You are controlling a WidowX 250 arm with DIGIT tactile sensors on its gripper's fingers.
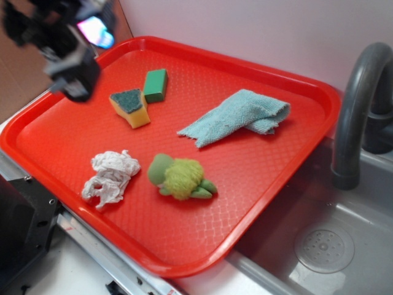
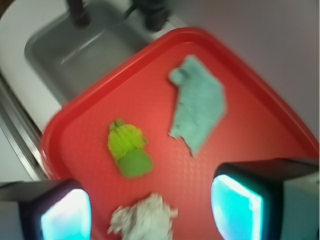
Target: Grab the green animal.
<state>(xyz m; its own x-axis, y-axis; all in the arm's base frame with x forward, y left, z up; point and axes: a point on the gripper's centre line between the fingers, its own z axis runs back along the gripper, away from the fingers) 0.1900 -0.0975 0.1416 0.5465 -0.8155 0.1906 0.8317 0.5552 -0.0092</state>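
The green animal (image 1: 180,177) is a small plush with a round dull-green head and fuzzy yellow-green body, lying on the red tray (image 1: 258,203) toward its front middle. The wrist view shows the green animal (image 2: 128,150) ahead of and between the fingers, well below them. My gripper (image 1: 72,69) hovers blurred over the tray's far left corner, high above and far from the toy. In the wrist view the gripper (image 2: 150,212) is open, its two glowing cyan pads wide apart with nothing held between them.
A crumpled white cloth (image 1: 110,176) lies left of the toy, a light blue towel (image 1: 239,115) behind it. A yellow sponge with a dark green top (image 1: 131,107) and a green block (image 1: 155,84) sit at the back left. A grey sink (image 1: 344,239) with a dark faucet (image 1: 356,104) is on the right.
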